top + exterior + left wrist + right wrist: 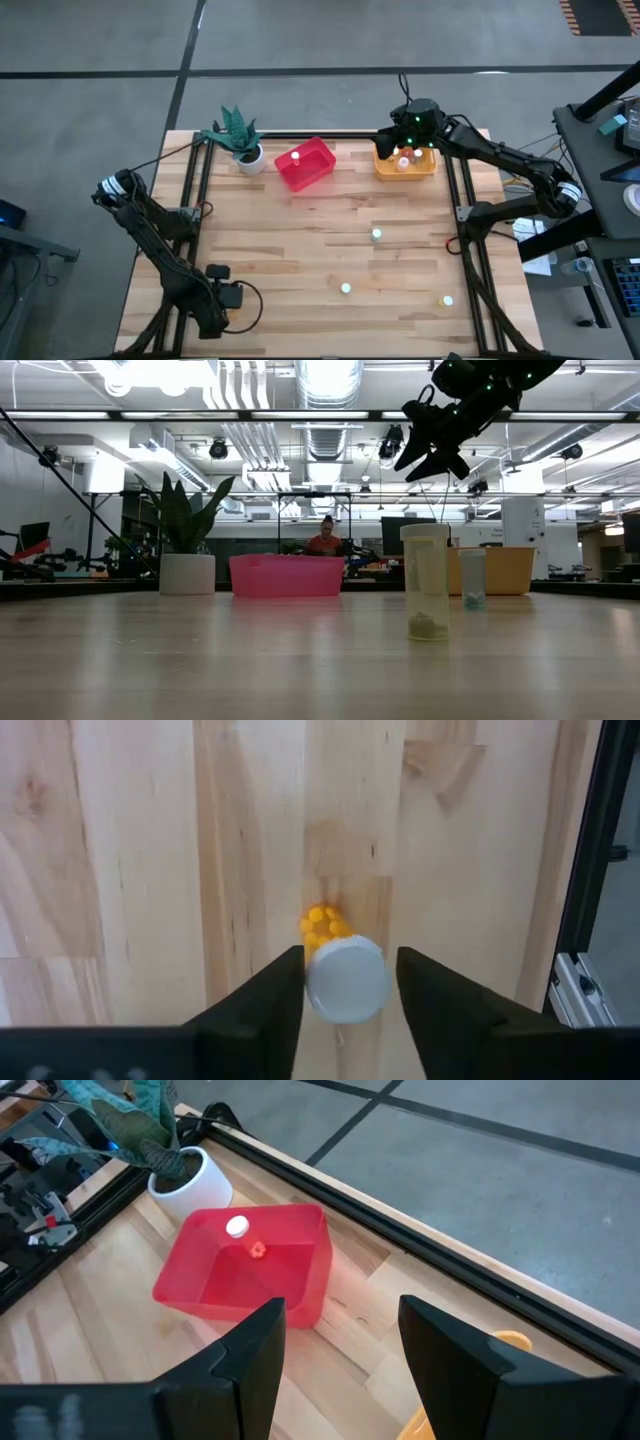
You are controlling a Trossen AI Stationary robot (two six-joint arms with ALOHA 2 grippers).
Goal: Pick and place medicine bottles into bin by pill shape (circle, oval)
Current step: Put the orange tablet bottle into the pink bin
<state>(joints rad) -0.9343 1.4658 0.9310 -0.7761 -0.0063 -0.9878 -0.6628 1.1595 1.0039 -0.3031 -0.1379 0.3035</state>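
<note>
Closing on a white-capped bottle, my left gripper sits near the table's left front corner, its fingers flanking the cap with slim gaps, not yet clamped. I judge an off-centre squeeze could tip it or let it slip. My right gripper hovers above the orange bin, jaws apart and empty. That bin holds several bottles; the red bin holds 1. 3 bottles stand loose on the table.

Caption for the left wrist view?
Left gripper fingers flank a white-capped bottle of orange pills on the wooden table.
</note>
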